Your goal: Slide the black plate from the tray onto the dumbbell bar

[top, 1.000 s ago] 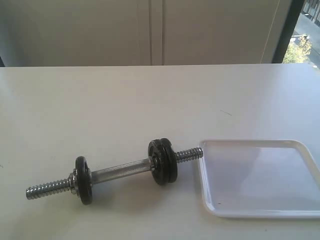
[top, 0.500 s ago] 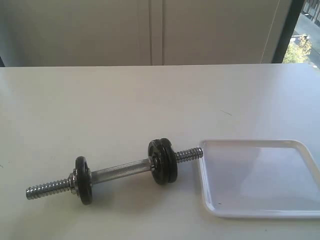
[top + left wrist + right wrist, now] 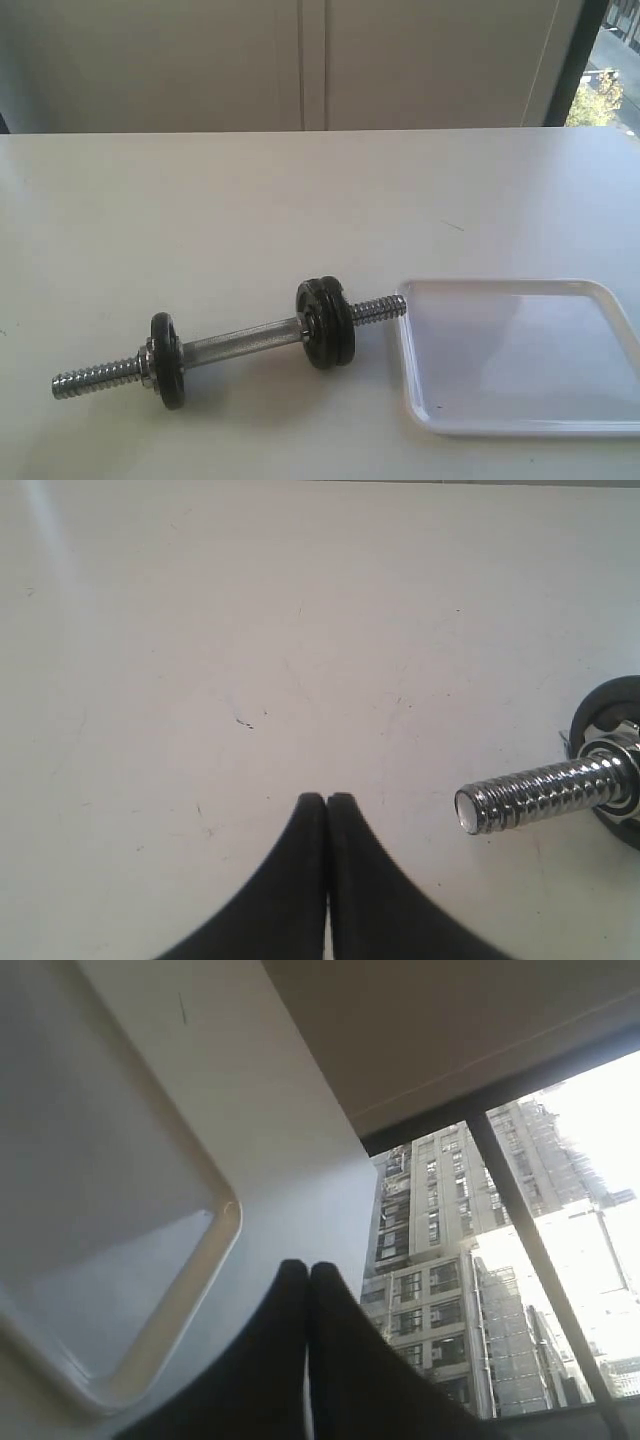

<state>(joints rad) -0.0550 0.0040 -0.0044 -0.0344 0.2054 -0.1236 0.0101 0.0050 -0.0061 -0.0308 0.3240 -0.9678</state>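
Seemingly heavy and rim-grippable, the black plate (image 3: 332,322) is sitting on the dumbbell bar (image 3: 240,343) while left gripper (image 3: 327,798) and right gripper (image 3: 308,1265) are closed, empty.

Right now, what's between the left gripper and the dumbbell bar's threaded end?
Nothing but bare table, seen in the left wrist view: the shut left gripper and the dumbbell bar stand apart.

On white flat table (image 3: 300,200): short chrome steel dumbbell bar (image 3: 240,342) front-L, lying slantwise; white rectangular plastic tray (image 3: 408,360) front-R. Bar's R end just beside tray's L rim, nr far corner.
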